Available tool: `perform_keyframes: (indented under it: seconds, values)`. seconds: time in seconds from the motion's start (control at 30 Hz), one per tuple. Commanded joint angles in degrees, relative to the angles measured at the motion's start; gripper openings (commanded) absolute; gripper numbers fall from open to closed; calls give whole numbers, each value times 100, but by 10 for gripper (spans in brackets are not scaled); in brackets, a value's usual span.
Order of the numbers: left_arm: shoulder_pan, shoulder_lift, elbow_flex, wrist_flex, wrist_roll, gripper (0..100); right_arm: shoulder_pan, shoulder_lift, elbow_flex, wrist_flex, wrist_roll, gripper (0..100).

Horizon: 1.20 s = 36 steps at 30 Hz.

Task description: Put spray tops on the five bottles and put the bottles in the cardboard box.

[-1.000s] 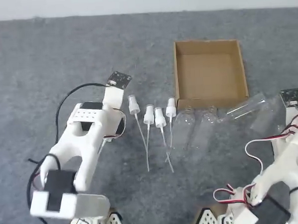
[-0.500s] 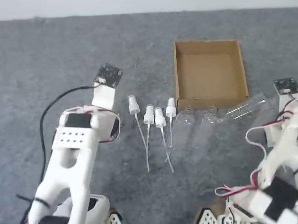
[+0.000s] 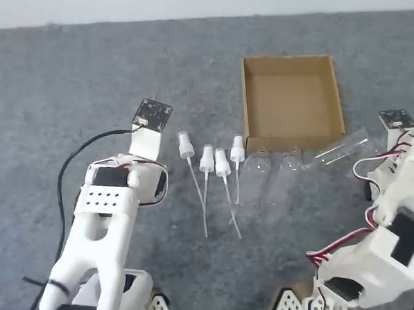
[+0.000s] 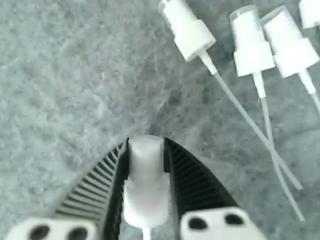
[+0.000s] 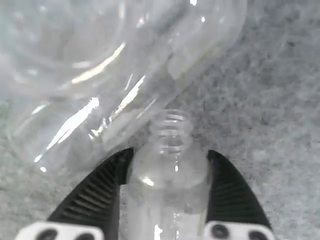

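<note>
Top in one end effector, bottle in the other, not yet joined.
The left end effector point(image 4: 145, 145) is clamped on a top point(image 4: 145, 185); the right end effector point(image 5: 169, 152) grips a bottle point(image 5: 167, 180) below its threaded neck. The tube should probably go straight into the mouth before the top is seated. Open bench point(image 3: 64, 72) lies to the left; loose tops point(image 3: 207, 157), bottles point(image 3: 260, 167) and the empty box point(image 3: 244, 97) crowd the middle.

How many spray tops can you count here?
5. Four spray tops lie in a row on the grey table near the cardboard box; the fifth is held in the left claw. None seems hidden.
</note>
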Motion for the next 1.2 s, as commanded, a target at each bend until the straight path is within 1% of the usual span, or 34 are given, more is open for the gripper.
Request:
perform_keyframes:
  seconds: [0.0,0.13,0.3,0.37,0.47,0.53,0.67,0.8,0.87,0.93,1.0,1.07,1.17]
  values:
    - [-9,-273,-31,-123,53,10,4,-171,-466,31,-44,13]
    - [-9,-281,-40,-141,35,10,66,-620,-738,523,-53,5]
    - [-9,-396,-92,-149,18,10,4,-1657,-897,1200,-97,6]
    - [-9,-738,-92,-114,18,10,-171,-2193,-853,1411,-123,6]
    - [-9,-1547,-119,141,18,10,-690,-3090,-598,1569,-571,6]
    - [-9,-2145,-330,519,18,10,-1235,-3714,-343,1578,-862,6]
    - [-18,-3059,-1200,1310,44,10,-2730,-4813,70,1587,-1600,6]
    - [-18,-3174,-2457,1864,105,10,-4514,-5552,334,1534,-2338,6]
    - [-18,-3059,-3029,2004,360,10,-5393,-5666,378,1525,-2681,6]
    - [-18,-2910,-3486,1978,677,10,-6149,-5631,387,1490,-2954,6]
    - [-9,-2813,-3802,1837,1020,10,-6747,-5543,466,1235,-3095,6]
    - [-9,-2769,-3978,1600,1398,10,-7196,-5455,624,840,-3068,6]
    - [-9,-2769,-4022,1204,1890,10,-7618,-5349,862,215,-3095,6]
